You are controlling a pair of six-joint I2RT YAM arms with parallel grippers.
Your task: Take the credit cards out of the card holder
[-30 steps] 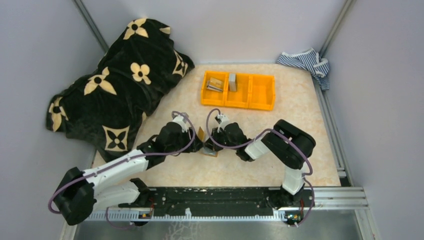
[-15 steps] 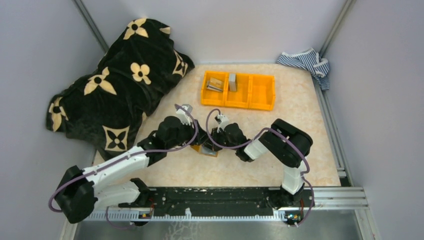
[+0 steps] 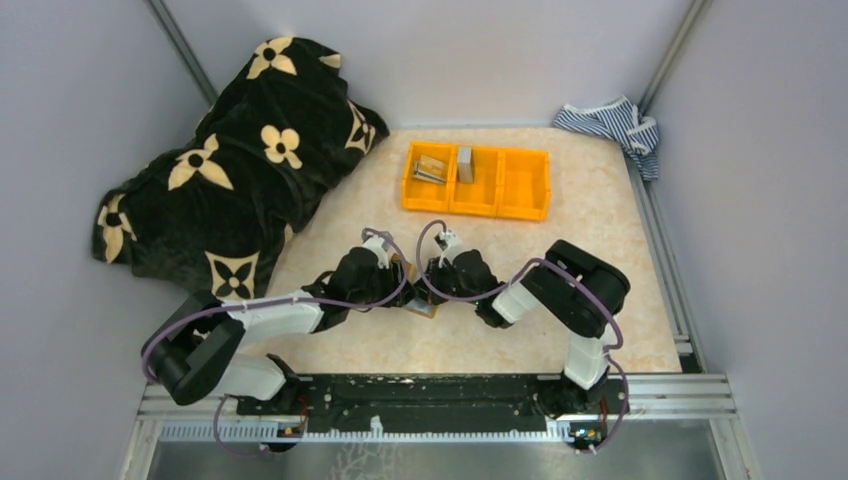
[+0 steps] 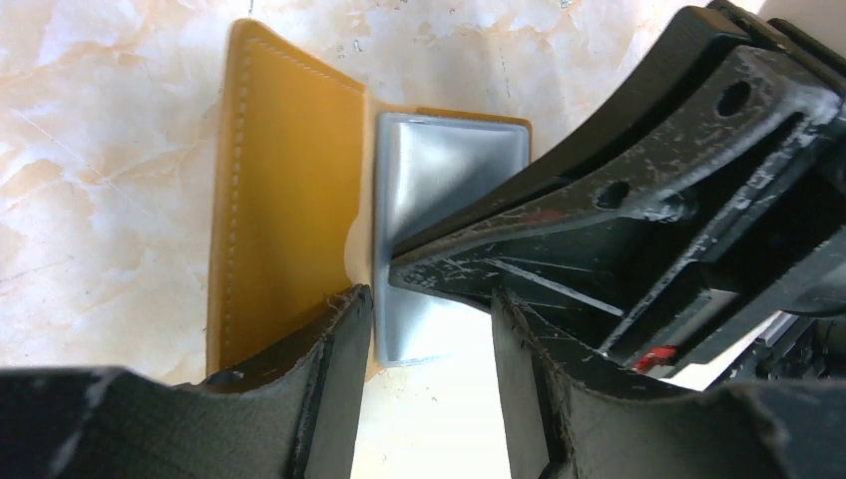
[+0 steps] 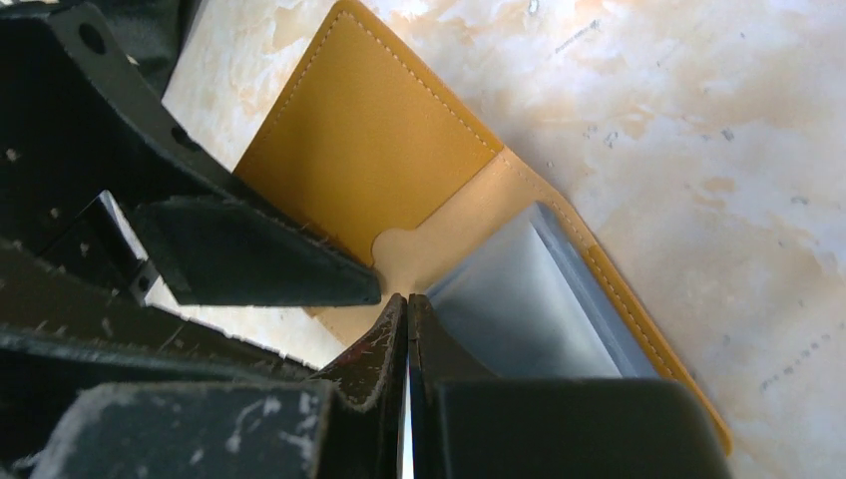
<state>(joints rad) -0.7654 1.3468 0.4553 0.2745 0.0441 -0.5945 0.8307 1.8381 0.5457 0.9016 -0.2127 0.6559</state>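
Card holder (image 4: 284, 190) lies open; left gripper (image 4: 427, 324), jaws apart, should pin the flap while right gripper (image 5: 405, 304), fingers closed, slides grey card (image 4: 439, 170) out.

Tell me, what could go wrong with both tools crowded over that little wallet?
1. The left tool and right tool nearly touch; a small move could knock them together.
2. The card holder lies loose on the table; if the shut right tool slips off the grey panel, it may slide.
3. The open left tool might pinch the orange flap instead.
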